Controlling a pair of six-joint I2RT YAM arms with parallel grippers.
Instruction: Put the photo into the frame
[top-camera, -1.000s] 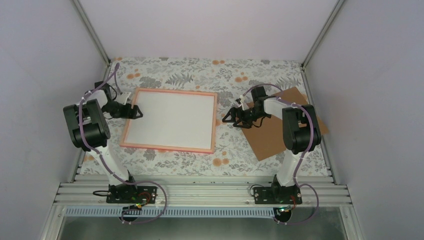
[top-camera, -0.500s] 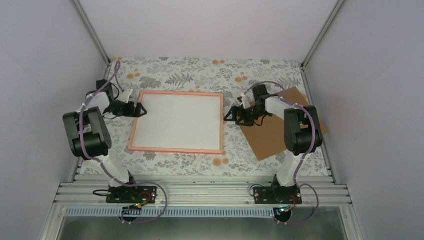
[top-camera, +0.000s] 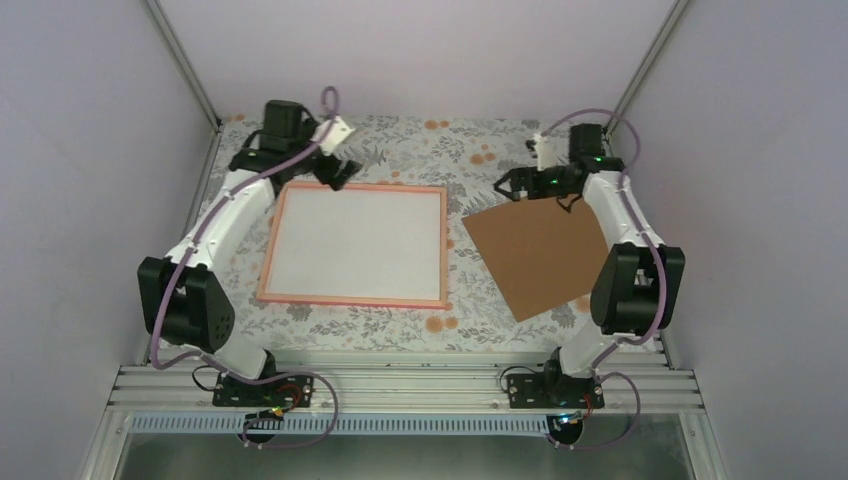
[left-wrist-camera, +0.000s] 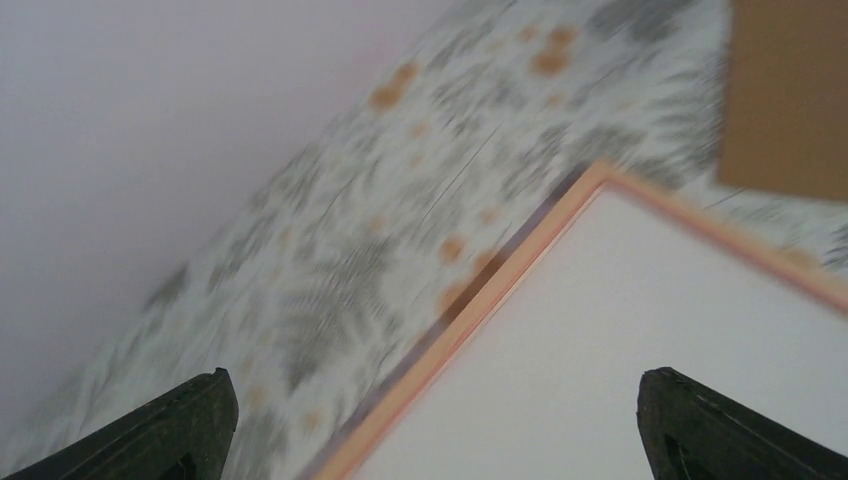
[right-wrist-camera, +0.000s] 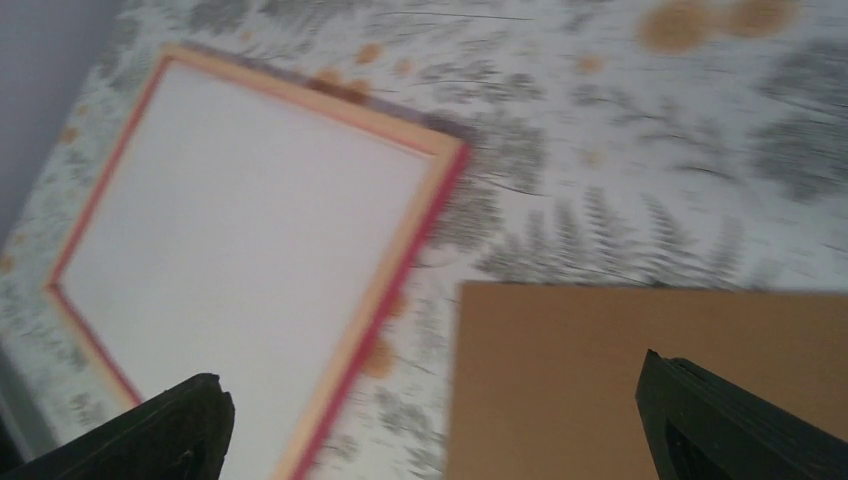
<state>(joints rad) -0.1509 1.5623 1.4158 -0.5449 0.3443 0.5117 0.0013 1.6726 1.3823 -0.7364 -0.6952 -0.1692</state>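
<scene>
View from above of a bench (top-camera: 400, 140) covered in a grey fern and orange flower print. A frame (top-camera: 350, 301) with a thin salmon-pink edge lies flat on it, slightly left of centre. A white sheet (top-camera: 355, 240) fills the whole inside of the frame. Whether this is the photo turned face down cannot be told.

To the right of the frame, just apart from it, a plain brown board (top-camera: 545, 250) lies flat and turned at an angle.

The left pincer (top-camera: 335, 172) hangs just beyond the frame's far left corner, open and holding nothing. In its wrist view its fingers (left-wrist-camera: 190, 430) sit at the two lower corners of the picture, far apart, with the frame's corner higher up.

The right pincer (top-camera: 512, 184) hangs to the right of the frame's far right corner, over the board's far corner. It is also wide open and holds nothing. Its wrist view shows the frame's corner on the left and the board beside it.
</scene>
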